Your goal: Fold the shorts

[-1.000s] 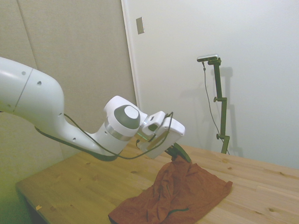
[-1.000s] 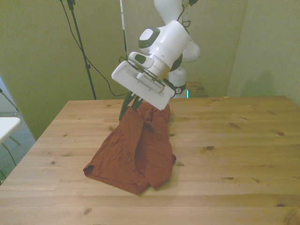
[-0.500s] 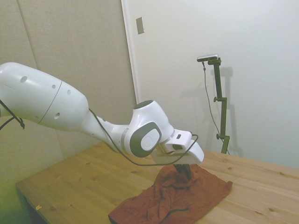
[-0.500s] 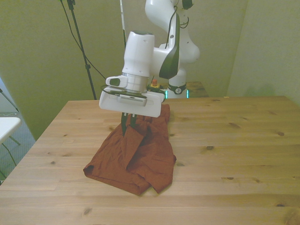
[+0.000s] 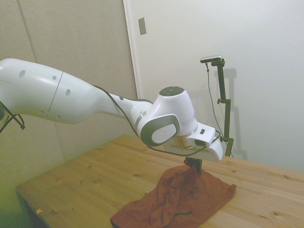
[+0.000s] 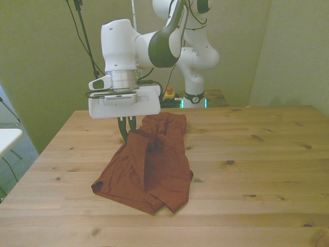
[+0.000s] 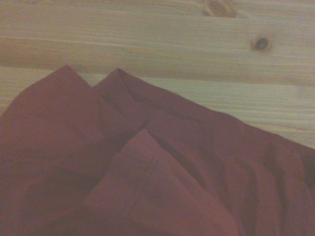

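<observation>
**Shorts partly folded, one edge held up in the gripper**

The shorts (image 6: 149,164) lie on the wooden table (image 6: 257,170), toward the front view's left of the middle, in a loose rust-orange heap, not a flat stack. The gripper (image 6: 126,135) hangs over the heap's far side on the front view's left, its dark fingers pinched narrow on a raised fold of the cloth. That fold stands up from the table in a small peak under the fingers, and the rest of the shorts slopes down from it toward the near edge.

From the side view, the gripper (image 5: 193,165) sits at the top of the same peak, with the shorts (image 5: 180,202) spread out below and a dark green bit of trim (image 5: 176,215) showing near the low front edge. The wrist view shows only close, blurred folds of the shorts (image 7: 147,172) with overlapping layers, and bare table (image 7: 147,44) beyond them.

As a judgement, the fold is under way but far from finished. Some layers already lie over one another, yet the outline is ragged, the surface is full of wrinkles, and the near corner bunches up. The held edge is not yet laid down, so the current fold is not closed.

What seems left: carry the lifted edge across the pile, set it down, let go, and probably make at least one more pass to square the bundle.
</observation>
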Robot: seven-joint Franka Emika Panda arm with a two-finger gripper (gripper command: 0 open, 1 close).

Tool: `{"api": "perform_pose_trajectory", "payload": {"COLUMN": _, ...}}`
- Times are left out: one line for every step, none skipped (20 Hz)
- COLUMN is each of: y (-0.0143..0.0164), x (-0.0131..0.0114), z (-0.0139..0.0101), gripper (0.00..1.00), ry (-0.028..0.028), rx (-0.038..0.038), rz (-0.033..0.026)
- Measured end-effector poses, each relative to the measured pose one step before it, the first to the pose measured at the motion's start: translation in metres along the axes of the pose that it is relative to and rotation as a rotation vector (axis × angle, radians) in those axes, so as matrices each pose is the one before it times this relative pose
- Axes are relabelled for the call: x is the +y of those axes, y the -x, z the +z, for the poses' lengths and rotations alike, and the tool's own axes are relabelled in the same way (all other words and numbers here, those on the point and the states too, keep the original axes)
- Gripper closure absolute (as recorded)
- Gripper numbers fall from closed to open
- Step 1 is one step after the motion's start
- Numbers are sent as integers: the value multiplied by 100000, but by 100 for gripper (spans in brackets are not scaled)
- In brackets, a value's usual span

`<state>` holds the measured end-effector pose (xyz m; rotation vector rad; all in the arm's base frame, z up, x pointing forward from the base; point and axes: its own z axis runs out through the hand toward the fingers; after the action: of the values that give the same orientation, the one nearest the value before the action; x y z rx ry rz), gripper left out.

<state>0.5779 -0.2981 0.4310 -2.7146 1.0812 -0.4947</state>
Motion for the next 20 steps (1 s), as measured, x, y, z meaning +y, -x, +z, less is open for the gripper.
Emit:
{"api": "perform_pose_trajectory", "payload": {"y": -340, "x": 226, "z": 286, "gripper": 100, "ry": -2354, "rx": -2495, "rz": -2}}
{"api": "perform_pose_trajectory", "payload": {"y": -357, "x": 147, "z": 300, "gripper": 100, "ry": -2283, "rx": -2241, "rz": -266}}
{"api": "perform_pose_trajectory", "payload": {"y": -342, "x": 16, "z": 260, "gripper": 100, "ry": -2759, "rx": -2395, "rz": -512}}
{"api": "perform_pose_trajectory", "payload": {"y": -323, "x": -54, "z": 230, "gripper": 100, "ry": -2880, "rx": -2499, "rz": -802}}
{"api": "perform_pose_trajectory", "payload": {"y": -391, "x": 25, "z": 92, "gripper": 100, "ry": -2052, "rx": -1895, "rz": -308}}
{"api": "perform_pose_trajectory", "payload": {"y": -435, "x": 116, "z": -47, "gripper": 100, "ry": -1210, "rx": -1385, "rz": -162}}
{"api": "perform_pose_trajectory", "payload": {"y": -457, "x": 190, "z": -115, "gripper": 100, "ry": -721, "rx": -902, "rz": 13}}
{"api": "perform_pose_trajectory", "payload": {"y": -455, "x": 191, "z": -171, "gripper": 100, "ry": -445, "rx": -678, "rz": -1}}
{"api": "perform_pose_trajectory", "payload": {"y": -347, "x": 131, "z": -101, "gripper": 100, "ry": -418, "rx": -866, "rz": -284}}
{"api": "perform_pose_trajectory", "payload": {"y": -283, "x": 67, "z": -60, "gripper": 100, "ry": -506, "rx": -1076, "rz": -476}}
{"api": "perform_pose_trajectory", "payload": {"y": -240, "x": 6, "z": -66, "gripper": 100, "ry": -773, "rx": -1069, "rz": -552}}
{"api": "perform_pose_trajectory", "payload": {"y": -181, "x": -40, "z": -61, "gripper": 100, "ry": -1709, "rx": -1399, "rz": -645}}
{"api": "perform_pose_trajectory", "payload": {"y": -190, "x": 50, "z": -123, "gripper": 100, "ry": -1969, "rx": -1632, "rz": -632}}
{"api": "perform_pose_trajectory", "payload": {"y": -203, "x": 172, "z": -238, "gripper": 100, "ry": -1554, "rx": -1508, "rz": -365}}
{"api": "perform_pose_trajectory", "payload": {"y": -317, "x": 341, "z": -396, "gripper": 100, "ry": -1544, "rx": -718, "rz": -6}}
{"api": "perform_pose_trajectory", "payload": {"y": -341, "x": 379, "z": -453, "gripper": 100, "ry": -1539, "rx": -504, "rz": 129}}
{"api": "perform_pose_trajectory", "payload": {"y": -310, "x": 421, "z": -455, "gripper": 100, "ry": -1237, "rx": -510, "rz": 184}}
{"api": "perform_pose_trajectory", "payload": {"y": -341, "x": 391, "z": -397, "gripper": 100, "ry": -948, "rx": -201, "rz": 230}}
{"api": "perform_pose_trajectory", "payload": {"y": -295, "x": 393, "z": -342, "gripper": 100, "ry": -415, "rx": -206, "rz": 333}}
{"api": "perform_pose_trajectory", "payload": {"y": -286, "x": 238, "z": -222, "gripper": 100, "ry": -244, "rx": -183, "rz": 93}}
